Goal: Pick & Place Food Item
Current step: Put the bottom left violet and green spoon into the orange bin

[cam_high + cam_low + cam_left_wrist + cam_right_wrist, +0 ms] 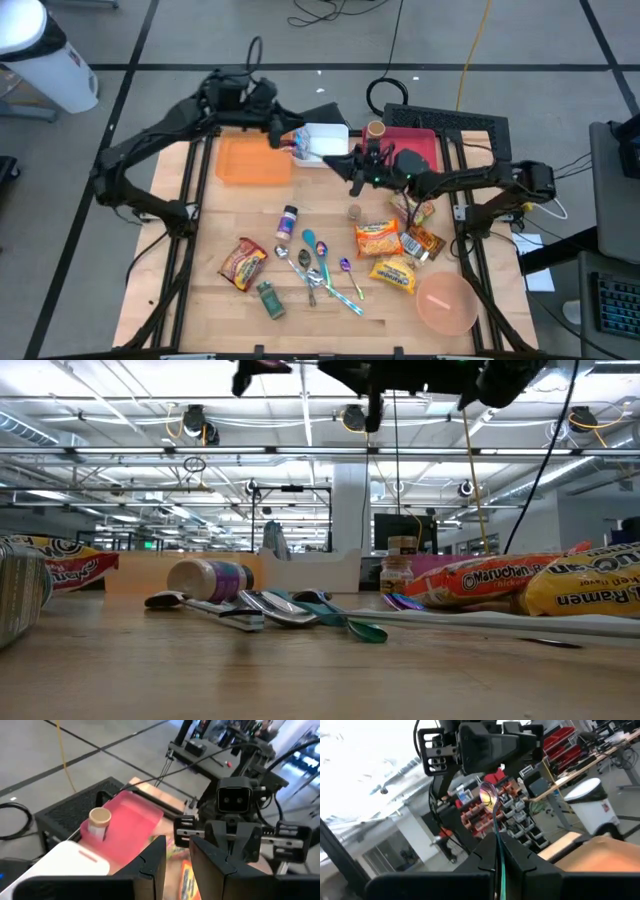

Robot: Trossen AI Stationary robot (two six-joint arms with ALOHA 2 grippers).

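Note:
My left gripper [292, 143] hangs above the table's far side, between the orange tray [253, 160] and the white tray [326, 140]. It holds nothing. My right gripper [358, 172] is raised near the table's middle, tilted upward and facing the left arm. It is shut on a spoon [488, 795] with a shiny bowl and a green handle. Ramen packets [378, 238] lie flat on the table's right half. More spoons [320, 265] lie near the middle. My left gripper has nothing between its two fingers, which stand a narrow gap apart. A small colourful packet rests in the white tray. My right gripper pinches the spoon's green handle [498, 847] between its two fingers. The spoon lies along the fingers and sticks out past their tips. Its bowl [488, 795] points up and away, and the spoon is clear of the table.
A pink tray [412, 145] with a cork-lidded jar [375, 130] stands at the far right. A pink bowl [446, 302] sits at the near right. A spice bottle [288, 220], a snack packet [243, 262] and a green jar [270, 298] lie near the table's middle and front.

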